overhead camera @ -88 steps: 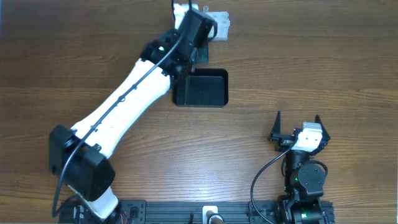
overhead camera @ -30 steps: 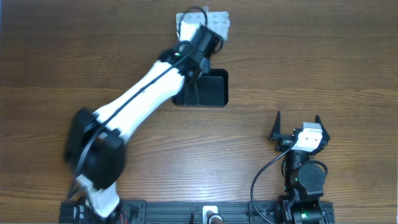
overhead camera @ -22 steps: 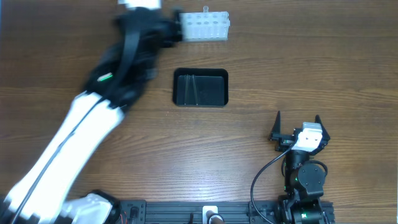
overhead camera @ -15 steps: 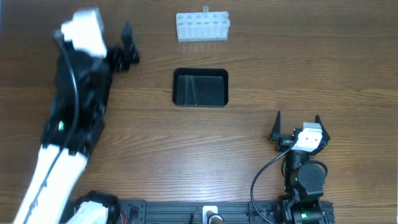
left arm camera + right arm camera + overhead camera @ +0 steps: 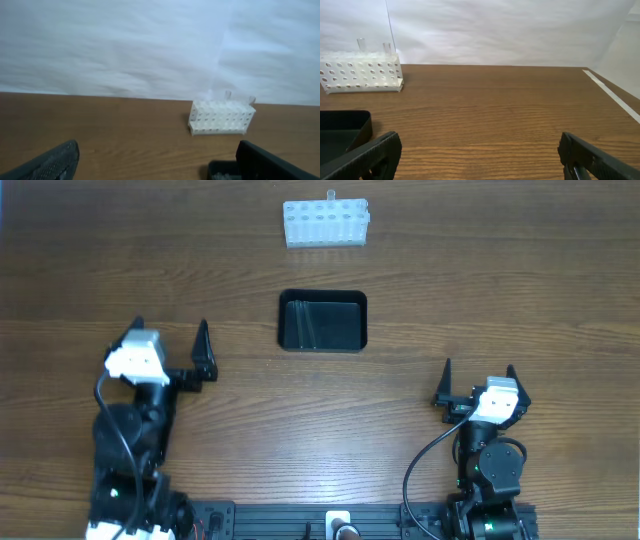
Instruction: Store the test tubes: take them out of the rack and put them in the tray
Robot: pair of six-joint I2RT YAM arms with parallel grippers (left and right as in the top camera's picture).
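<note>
The white test tube rack (image 5: 326, 224) stands at the table's far side, and a clear tube (image 5: 331, 195) sticks up from its back row. In the right wrist view the rack (image 5: 361, 72) holds two upright tubes (image 5: 361, 44). The black tray (image 5: 323, 321) lies just in front of the rack with clear tubes (image 5: 312, 321) lying in its left part. My left gripper (image 5: 170, 345) is open and empty near its base, well to the left of the tray. My right gripper (image 5: 478, 375) is open and empty at the front right. The left wrist view shows the rack (image 5: 221, 117) far ahead.
Bare wooden table (image 5: 480, 270) surrounds the rack and tray. A white backdrop (image 5: 495, 30) rises behind the table's far edge. A pale strip (image 5: 612, 95) runs along the table's right side.
My left arm has swung away from the rack and tray, back to the front left by its base, with its gripper open. The right arm has stayed still.
</note>
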